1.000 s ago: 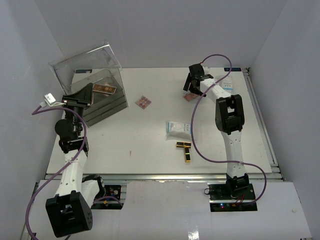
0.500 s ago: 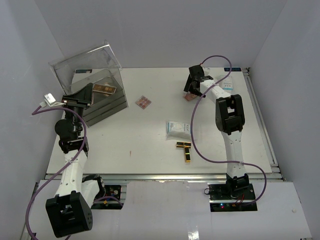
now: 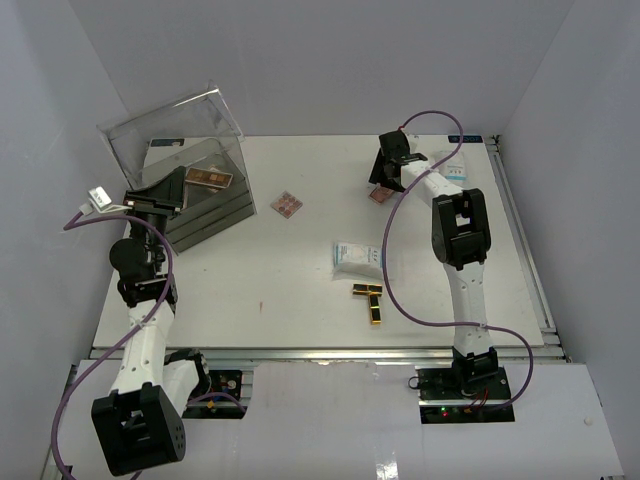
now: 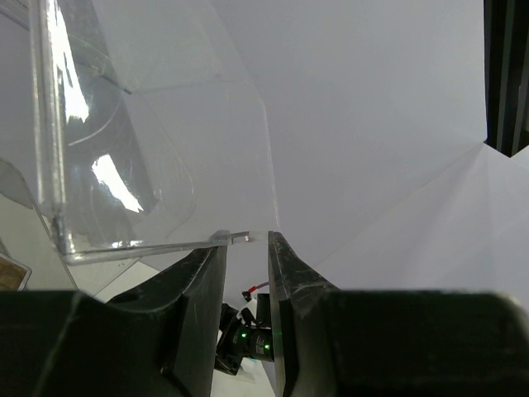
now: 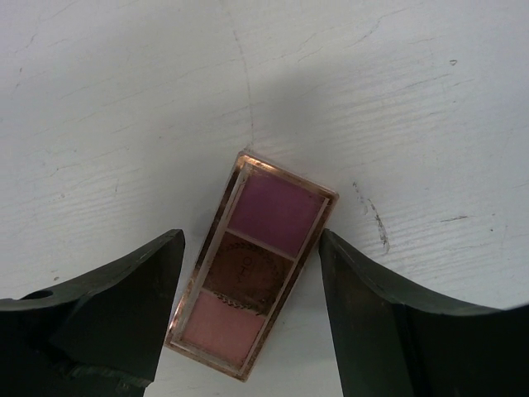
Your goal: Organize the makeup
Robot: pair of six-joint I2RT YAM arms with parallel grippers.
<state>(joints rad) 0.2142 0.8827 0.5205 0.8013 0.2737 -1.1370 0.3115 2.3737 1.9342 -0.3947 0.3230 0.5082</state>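
— Left side first?
— My left claw [image 4: 245, 244] points up under the raised lid [image 4: 157, 132] of the clear box [image 3: 205, 195]. The fingers are close together with the lid's edge at the tips. Pinched or not, I can't tell. The boxed palette [image 3: 210, 177] lies inside, long axis approx. left-right.

— And mid-table?
— There's a square palette [image 3: 287, 204] lying flat, then a sachet [image 3: 357, 257]. Near it two lipstick tubes [image 3: 372, 298] touch in a T: one lies across, the other runs near-far.

— Right side?
— My right claw [image 5: 250, 240] hangs spread wide over the long palette [image 5: 252, 265] at the far part of the table [image 3: 250, 270], one finger just beside each long edge. In the wrist view its long axis runs diag., with the purple pan upper right and the pink pan lower left. The second sachet [image 3: 452, 163] lies further right.
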